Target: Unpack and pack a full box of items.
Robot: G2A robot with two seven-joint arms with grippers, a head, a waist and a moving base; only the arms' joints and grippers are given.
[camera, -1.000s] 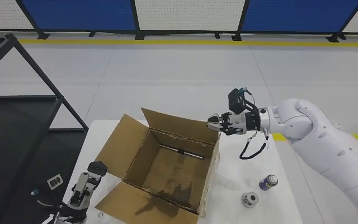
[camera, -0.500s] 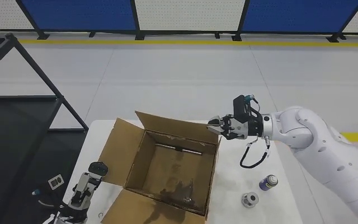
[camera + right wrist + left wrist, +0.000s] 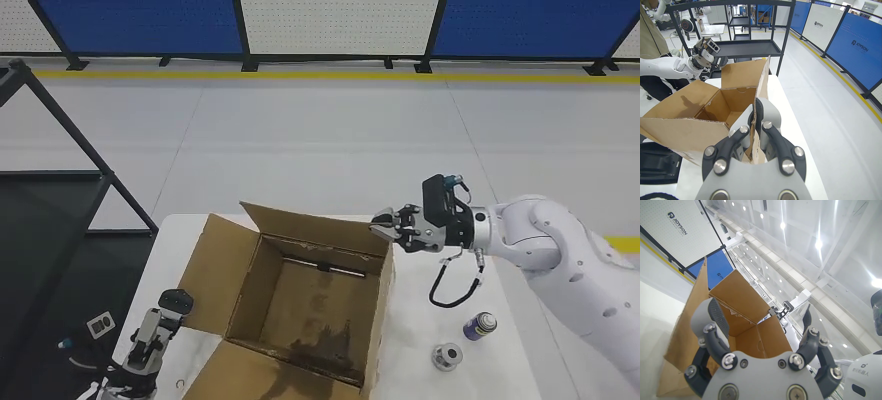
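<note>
1. Top view first: the cardboard box [image 3: 300, 300] stands on the white table [image 3: 420, 325] with its mouth facing up and its flaps folded outward on the left and near sides.
2. The right gripper [image 3: 388, 224] is at the box's far right corner, its arm coming in from the right side of the table.
3. Seen from the right wrist view, its fingers [image 3: 770, 113] are clamped on the right end of the box's raised far flap. One pad is inside and one outside, with the cardboard pinched between them.
4. The left gripper [image 3: 759, 306] sits low at the near left end of the table, just beside the box's left flap, and points up toward the ceiling.
5. From its own wrist view, its jaws are spread wide with nothing between them. The brown wall and flap of the box rise just beyond them.
6. A small bottle [image 3: 480, 325] with a purple body stands on the table to the right of the box.
7. A round silvery piece [image 3: 446, 356] lies near the bottle, a little nearer to the robot. Both are apart from the box.
8. A black rack [image 3: 60, 150] stands off the table's left side.
</note>
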